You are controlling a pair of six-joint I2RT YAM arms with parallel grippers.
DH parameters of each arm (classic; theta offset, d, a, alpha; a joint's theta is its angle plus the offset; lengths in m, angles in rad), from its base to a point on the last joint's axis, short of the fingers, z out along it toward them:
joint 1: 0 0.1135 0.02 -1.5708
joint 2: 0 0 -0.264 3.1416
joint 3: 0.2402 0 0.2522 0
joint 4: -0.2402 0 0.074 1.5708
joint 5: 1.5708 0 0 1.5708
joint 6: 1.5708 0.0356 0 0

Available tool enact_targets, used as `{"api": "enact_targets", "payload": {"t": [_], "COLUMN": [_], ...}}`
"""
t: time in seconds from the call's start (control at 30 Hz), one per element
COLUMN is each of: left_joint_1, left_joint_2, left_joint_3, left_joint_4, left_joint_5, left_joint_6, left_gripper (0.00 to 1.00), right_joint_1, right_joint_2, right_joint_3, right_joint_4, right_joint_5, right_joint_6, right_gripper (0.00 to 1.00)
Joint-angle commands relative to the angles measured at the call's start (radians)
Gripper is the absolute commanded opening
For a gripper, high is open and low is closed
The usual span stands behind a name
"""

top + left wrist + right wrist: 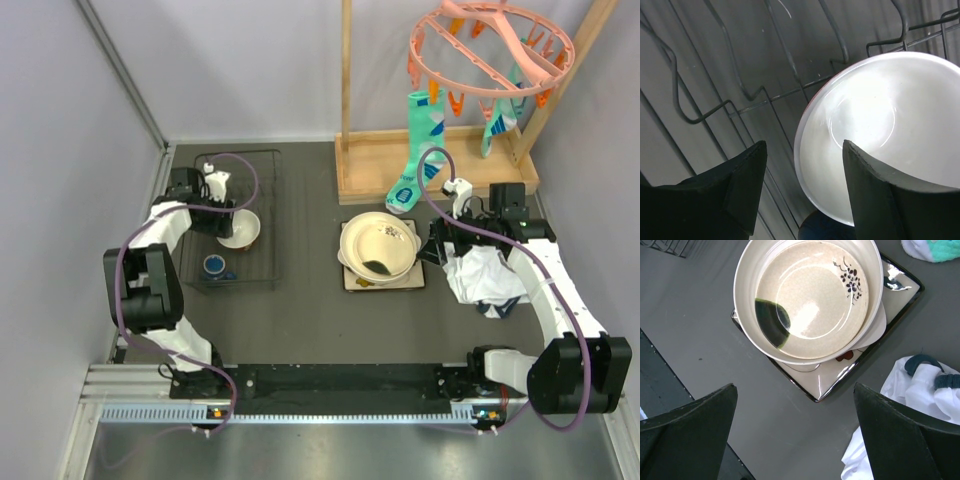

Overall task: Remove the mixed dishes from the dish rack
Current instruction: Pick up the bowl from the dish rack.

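Note:
The black wire dish rack [262, 205] stands at the left. A small white bowl [240, 228] sits in it, with a dark blue mug [215, 266] nearer me. My left gripper [225, 208] is open over the rack; in the left wrist view its jaws [805, 150] straddle the rim of the bowl [880, 125], and the mug [825, 231] peeks below. Large cream dishes [378, 245] are stacked on the square cream floral plate [840, 375] at mid-table. My right gripper [436, 246] is open and empty beside that stack [810, 295]. No red mug shows.
A white cloth heap [485, 280] lies under the right arm, also in the right wrist view [910, 390]. A wooden frame [430, 165] with a pink peg hanger [492, 45] and teal socks [412, 150] stands at the back right. Walls close in on both sides.

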Motion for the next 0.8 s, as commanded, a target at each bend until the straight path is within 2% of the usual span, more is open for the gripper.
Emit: {"api": "enact_targets", "payload": {"t": [0.0, 0.2, 0.5, 0.73, 0.77], "left_joint_1": [0.004, 0.004, 0.006, 0.006, 0.004], "left_joint_2": [0.025, 0.058, 0.068, 0.066, 0.066], "left_joint_3": [0.053, 0.079, 0.085, 0.088, 0.09], "left_joint_4": [-0.014, -0.042, -0.05, -0.059, -0.059], "left_joint_5": [0.049, 0.097, 0.114, 0.118, 0.118], "left_joint_6": [-0.007, -0.012, -0.012, -0.01, -0.013], "left_gripper": [0.65, 0.54, 0.44, 0.27, 0.22], "right_joint_1": [-0.01, -0.01, -0.012, -0.012, -0.01], "right_joint_2": [-0.005, -0.007, -0.005, -0.005, -0.005], "right_joint_3": [0.015, 0.013, 0.013, 0.013, 0.013], "right_joint_4": [0.016, 0.017, 0.016, 0.017, 0.016], "right_joint_5": [-0.032, -0.03, -0.03, -0.03, -0.03], "right_joint_6": [-0.022, -0.022, -0.022, -0.022, -0.022], "right_gripper": [0.99, 0.99, 0.99, 0.99, 0.99]}}
